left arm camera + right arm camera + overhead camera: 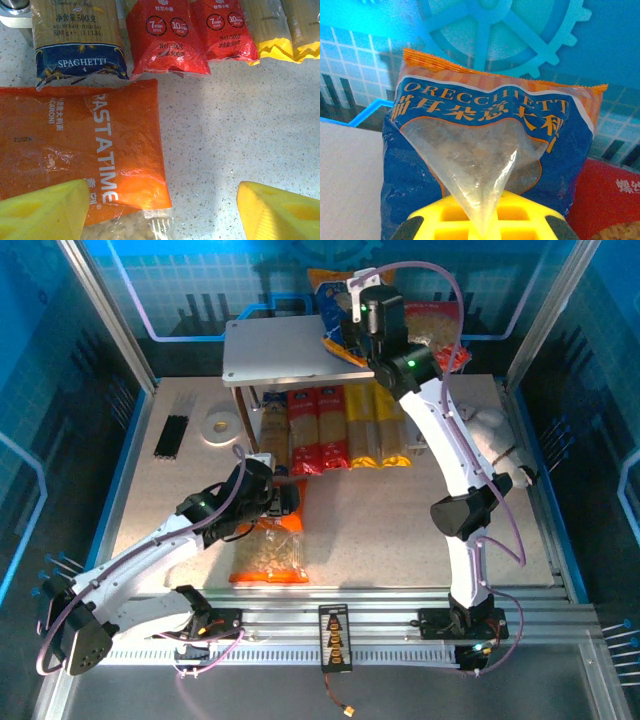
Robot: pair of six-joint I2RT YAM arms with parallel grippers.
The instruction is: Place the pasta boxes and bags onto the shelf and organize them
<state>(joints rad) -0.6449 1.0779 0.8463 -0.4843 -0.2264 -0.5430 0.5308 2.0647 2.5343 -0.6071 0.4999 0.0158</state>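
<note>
Right wrist view: blue bag (485, 145) stands just ahead of the right gripper (482, 227), which pinches its clear film.
Handling: soft, light, slippery; I'd hold the crimped seam.
Top external adds: shelf (270, 350) board below-left of that gripper.
Left wrist adds: left gripper (162, 210) spread above orange bag (75, 140).

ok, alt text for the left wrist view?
An orange pasta bag lies flat on the speckled table beneath the open left gripper, one yellow finger over its corner. Along the top edge: a blue-and-tan spaghetti pack, two red packs, two yellow packs.
</note>
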